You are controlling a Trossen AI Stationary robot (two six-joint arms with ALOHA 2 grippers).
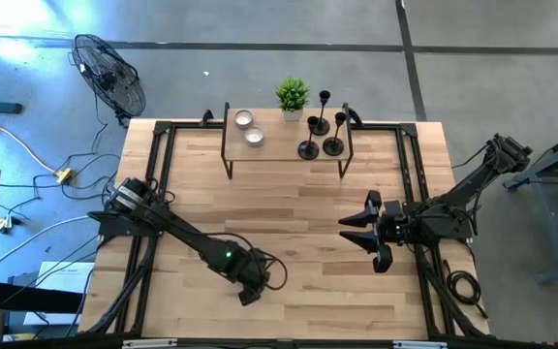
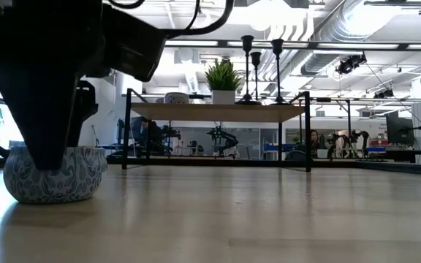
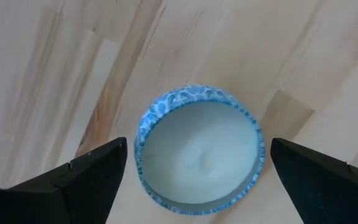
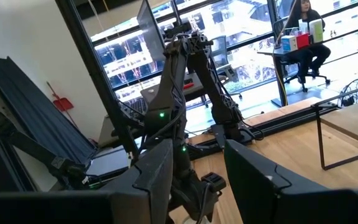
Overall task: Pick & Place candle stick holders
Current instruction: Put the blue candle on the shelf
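Blue-and-white patterned bowl (image 3: 197,152), black candle stick holders (image 1: 320,126), green plant (image 1: 293,95).

The light wooden bench (image 1: 289,204) holds a small blue patterned bowl (image 3: 199,152) near the front and a low wooden shelf with black legs (image 1: 274,147) at the back.

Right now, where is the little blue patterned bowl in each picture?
High view: hidden under the left gripper, near the table's front edge.
Low view: far left, blue patterned bowl beneath that gripper.
Left wrist view: centre, between the open fingers.
Right wrist view: not visible.
Shared landmark: left gripper.
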